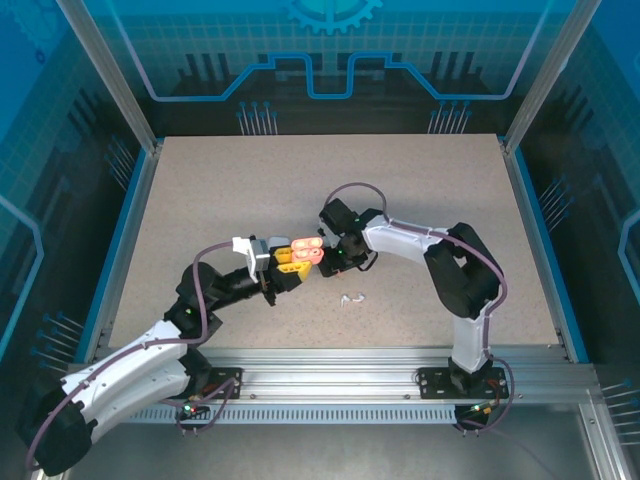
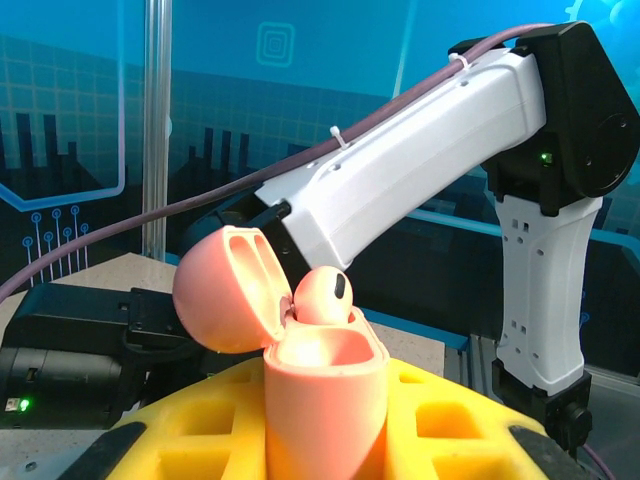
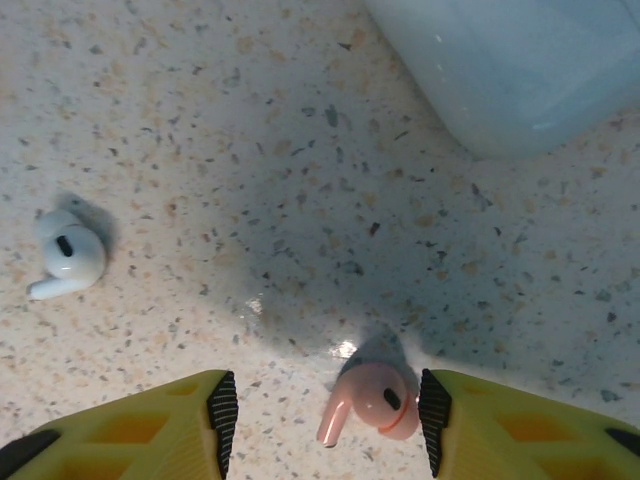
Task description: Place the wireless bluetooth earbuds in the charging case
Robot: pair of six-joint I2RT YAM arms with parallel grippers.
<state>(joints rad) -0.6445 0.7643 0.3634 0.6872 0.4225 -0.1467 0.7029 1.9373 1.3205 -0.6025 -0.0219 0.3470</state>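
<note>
Beige speckled tabletop (image 1: 430, 200), aluminium rail (image 1: 330, 362) along near edge, slanting aluminium posts (image 1: 108, 75) at far corners, translucent blue panels (image 1: 200, 60) with circuit lines, gear emblem (image 1: 333, 12) far centre, blurred pale-blue object (image 3: 520, 70) on the tabletop

Salmon earbud (image 2: 322, 297) in open case (image 2: 325, 400)
</note>
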